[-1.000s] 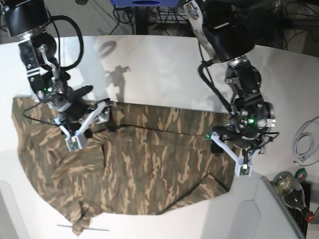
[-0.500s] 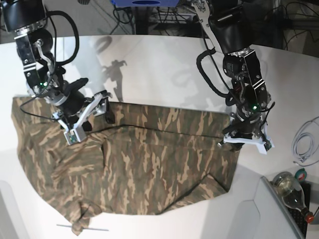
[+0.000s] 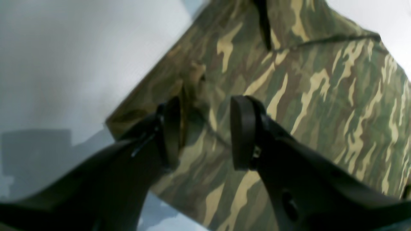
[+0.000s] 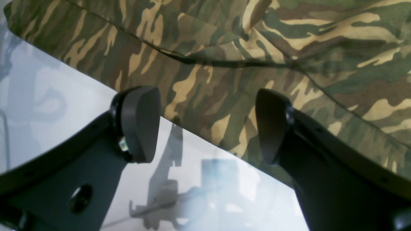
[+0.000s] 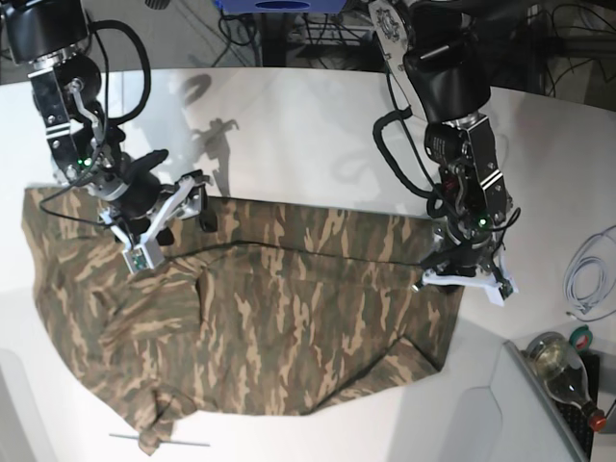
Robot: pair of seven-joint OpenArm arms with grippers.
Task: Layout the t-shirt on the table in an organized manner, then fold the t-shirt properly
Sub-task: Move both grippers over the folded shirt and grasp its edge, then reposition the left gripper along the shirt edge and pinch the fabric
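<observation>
The camouflage t-shirt lies spread across the white table, with wrinkles and a bunched corner at the lower left. My left gripper is down at the shirt's right corner. In the left wrist view the left gripper has its jaws partly drawn in but apart, straddling the t-shirt hem, with a small pucker of cloth beside one pad. My right gripper is at the far left edge of the shirt. Seen from the right wrist, the right gripper stands wide open over the t-shirt edge, holding nothing.
At the lower right corner stand a glass bottle and a grey raised panel. A white cable lies coiled at the right edge. A thin rod lies by the shirt's bunched corner. Dark cables hang behind the table.
The left gripper drew its jaws in and turned to stand over the shirt's right corner. The right gripper barely moved, staying near the shirt's far edge. The shirt has barely shifted.
</observation>
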